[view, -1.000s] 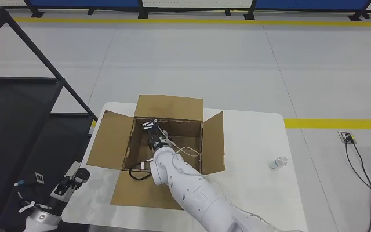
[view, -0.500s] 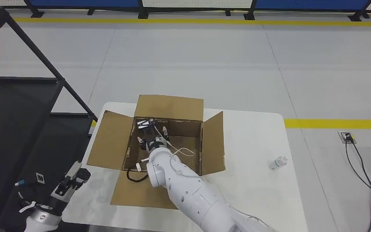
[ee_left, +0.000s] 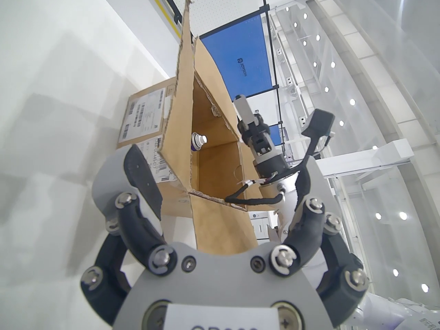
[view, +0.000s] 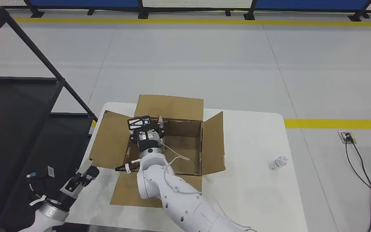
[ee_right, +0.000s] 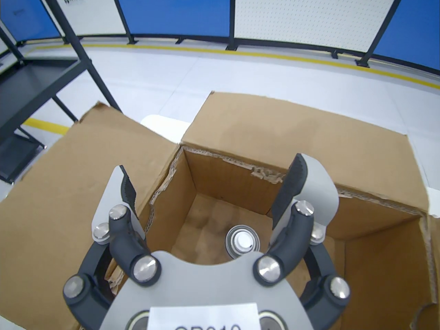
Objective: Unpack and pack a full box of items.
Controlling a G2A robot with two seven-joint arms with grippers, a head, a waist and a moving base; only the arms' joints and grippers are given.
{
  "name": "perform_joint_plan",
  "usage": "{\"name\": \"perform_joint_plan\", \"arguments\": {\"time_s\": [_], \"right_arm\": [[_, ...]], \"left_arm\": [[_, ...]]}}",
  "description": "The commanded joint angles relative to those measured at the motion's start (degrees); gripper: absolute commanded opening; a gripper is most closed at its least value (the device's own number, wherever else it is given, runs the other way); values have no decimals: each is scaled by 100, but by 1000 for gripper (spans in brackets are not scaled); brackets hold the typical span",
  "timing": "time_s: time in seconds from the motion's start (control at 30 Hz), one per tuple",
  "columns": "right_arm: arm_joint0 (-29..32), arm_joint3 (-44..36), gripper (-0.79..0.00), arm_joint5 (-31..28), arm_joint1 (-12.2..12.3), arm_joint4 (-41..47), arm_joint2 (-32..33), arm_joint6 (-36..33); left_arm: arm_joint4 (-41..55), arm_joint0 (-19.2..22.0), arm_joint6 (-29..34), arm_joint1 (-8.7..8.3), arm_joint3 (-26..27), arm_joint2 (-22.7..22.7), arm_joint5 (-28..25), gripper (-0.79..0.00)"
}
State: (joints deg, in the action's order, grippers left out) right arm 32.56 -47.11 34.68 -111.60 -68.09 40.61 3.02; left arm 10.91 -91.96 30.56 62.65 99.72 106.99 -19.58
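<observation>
The right gripper [ee_right: 211,176] hung over the open box [ee_right: 292,128], its fingers spread wide with nothing between them. The can [ee_right: 241,241] stood on the box floor straight below that hand. It was in line with the gap between the two fingers, near the middle of the box and clear of the walls. It was upright: the wrist camera met its top end-on, a round rim with the nozzle at centre. Its long axis therefore ran across the gripper's own nearly level line.

As I judged it, the coming move was up and away, leaving the can in the box.

The left gripper [ee_left: 221,159], also spread and empty, sat low outside the box. The can lay well off ahead of it, past a raised flap. The right arm was much the nearer and had the open path.
</observation>
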Motion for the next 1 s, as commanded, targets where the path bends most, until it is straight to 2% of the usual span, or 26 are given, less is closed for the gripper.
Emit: {"name": "perform_joint_plan", "arguments": {"time_s": [0.0,0.1,0.27,0.4,0.6,0.77,0.97], "right_arm": [[288,-526,0,77,140,-341,173,11],[845,-1472,0,66,387,-910,527,-154],[1991,-3263,0,-352,795,-1967,1266,-500],[2890,-4602,0,-611,1020,-2586,1905,-633],[3994,-6119,0,-756,1200,-2540,2898,-439],[4598,-6512,0,-829,1302,-2486,3722,-358],[4756,-6014,0,-828,1407,-2767,4611,-739]], "left_arm": [[-35,36,12,0,5,-48,5,0],[-47,84,8,-1,-7,-74,25,0],[-38,147,20,-10,-45,-36,61,0],[-57,159,11,-15,-47,-21,103,0],[-93,198,-16,-15,-32,-63,177,0],[-163,240,-36,-20,6,-80,260,0],[-242,240,-111,-23,64,-58,321,0]]}}
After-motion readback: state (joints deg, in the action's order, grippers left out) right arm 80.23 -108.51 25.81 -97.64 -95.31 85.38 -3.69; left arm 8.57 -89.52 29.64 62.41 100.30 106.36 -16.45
